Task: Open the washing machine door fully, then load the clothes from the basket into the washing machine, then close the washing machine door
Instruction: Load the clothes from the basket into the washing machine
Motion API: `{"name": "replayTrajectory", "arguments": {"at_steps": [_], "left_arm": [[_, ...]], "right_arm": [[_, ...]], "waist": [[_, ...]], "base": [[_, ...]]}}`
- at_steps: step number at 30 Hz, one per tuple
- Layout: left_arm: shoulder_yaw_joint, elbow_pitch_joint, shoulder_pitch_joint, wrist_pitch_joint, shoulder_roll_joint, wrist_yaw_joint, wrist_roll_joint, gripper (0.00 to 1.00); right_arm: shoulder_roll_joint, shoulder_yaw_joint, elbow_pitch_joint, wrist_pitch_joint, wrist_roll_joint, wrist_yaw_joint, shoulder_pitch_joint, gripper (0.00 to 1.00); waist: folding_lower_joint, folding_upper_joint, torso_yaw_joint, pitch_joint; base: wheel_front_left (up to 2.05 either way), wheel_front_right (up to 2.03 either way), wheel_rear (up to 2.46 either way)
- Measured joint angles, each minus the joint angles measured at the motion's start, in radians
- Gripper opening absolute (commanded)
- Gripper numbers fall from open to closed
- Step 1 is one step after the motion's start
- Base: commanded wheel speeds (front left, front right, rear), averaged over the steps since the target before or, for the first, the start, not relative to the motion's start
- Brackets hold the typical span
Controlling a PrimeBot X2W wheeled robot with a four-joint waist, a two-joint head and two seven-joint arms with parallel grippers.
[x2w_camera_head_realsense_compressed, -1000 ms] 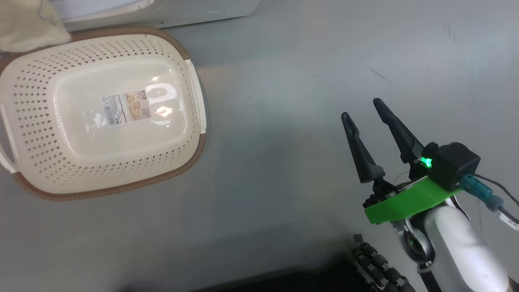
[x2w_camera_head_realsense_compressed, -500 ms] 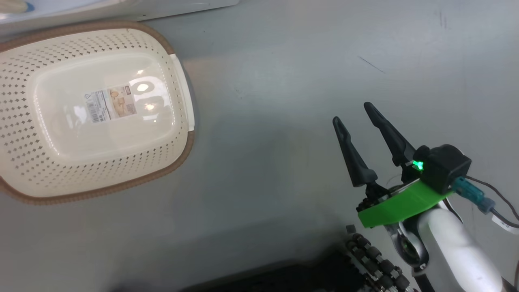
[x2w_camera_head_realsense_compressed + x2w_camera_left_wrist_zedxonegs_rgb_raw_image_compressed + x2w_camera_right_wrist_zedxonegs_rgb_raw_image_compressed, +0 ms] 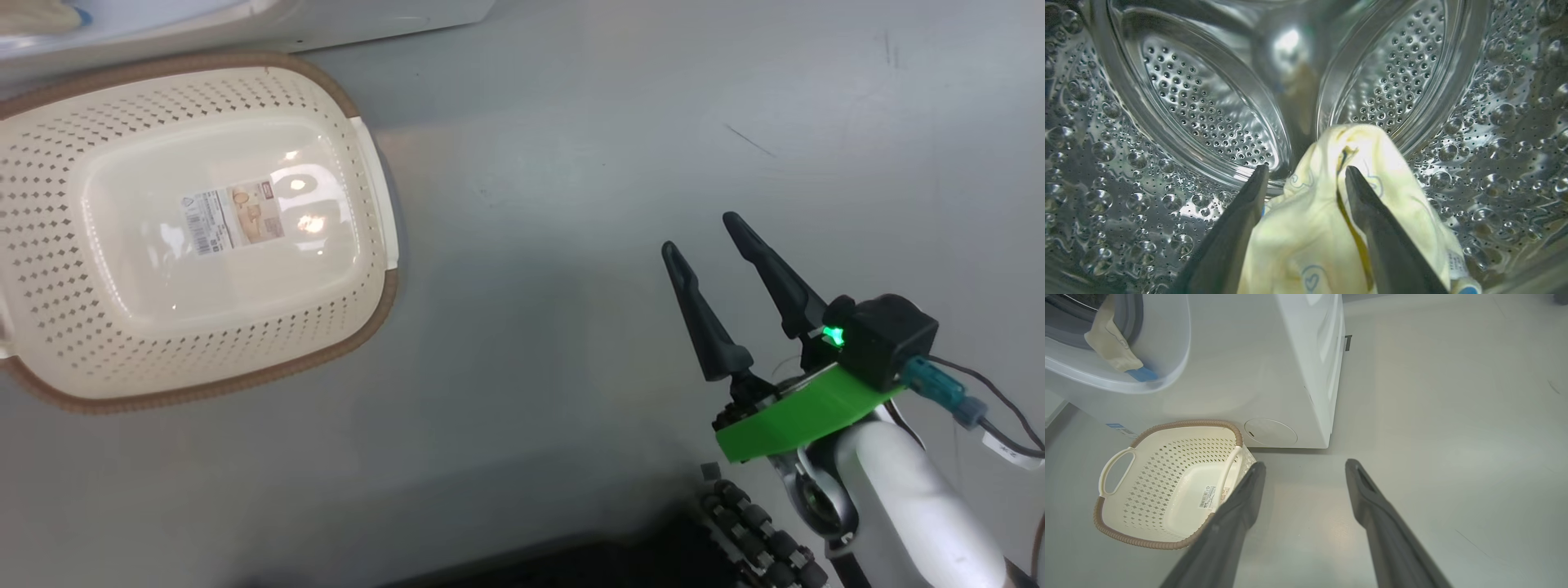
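Steel drum, shiny and perforated, belonging to the white washing machine. It contains one cream-yellow garment with faint blue outlines, a small heart among them, lying low in the drum.

Left hand: inside the drum, its two dark fingers spread wide. The garment lies between and beneath them; whether either finger touches the cloth cannot be told.

The garment's trailing part: cream with a blue patch, draped out over the grey seal at the machine's mouth, its lower end resting on the white lip below.

Basket: cream plastic with perforated sides, a brown woven-look rim and white handles. It stands on the grey floor just before the machine's front, near the round cover low on that front. A label sticker shows on its bare base.

Right hand: fingers wide apart, holding nothing, over the floor well to the right of the basket. A green bracket with a small lit green lamp sits behind the fingers on the pale forearm
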Motion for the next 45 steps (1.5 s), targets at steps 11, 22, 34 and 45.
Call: {"name": "replayTrajectory", "arguments": {"at_steps": [11, 22, 34, 45], "left_arm": [[0.009, 0.020, 0.058, 0.000, -0.035, 0.002, 0.000, 1.00], [0.043, -0.074, 0.213, 0.000, -0.073, 0.010, -0.009, 1.00], [0.074, -0.199, 0.448, 0.000, -0.118, 0.000, -0.015, 1.00], [0.125, -0.412, 0.752, 0.000, -0.128, 0.000, -0.016, 1.00]], "right_arm": [[-0.002, -0.016, 0.010, 0.000, 0.003, 0.000, -0.015, 1.00], [-0.008, -0.053, 0.011, 0.000, 0.006, 0.000, -0.025, 1.00], [-0.030, -0.088, 0.010, 0.000, 0.006, 0.000, -0.012, 1.00], [-0.031, -0.092, 0.010, 0.000, 0.006, 0.000, 0.030, 1.00]], "waist": [[-0.0001, 0.0000, 0.028, -0.061], [-0.0002, 0.0001, 0.068, -0.127], [-0.0002, 0.0001, 0.125, -0.231], [-0.0002, 0.0000, 0.152, -0.321]], "base": [[0.00, 0.00, 0.00], [0.00, 0.00, 0.00], [0.00, 0.00, 0.00], [0.00, 0.00, 0.00]]}}
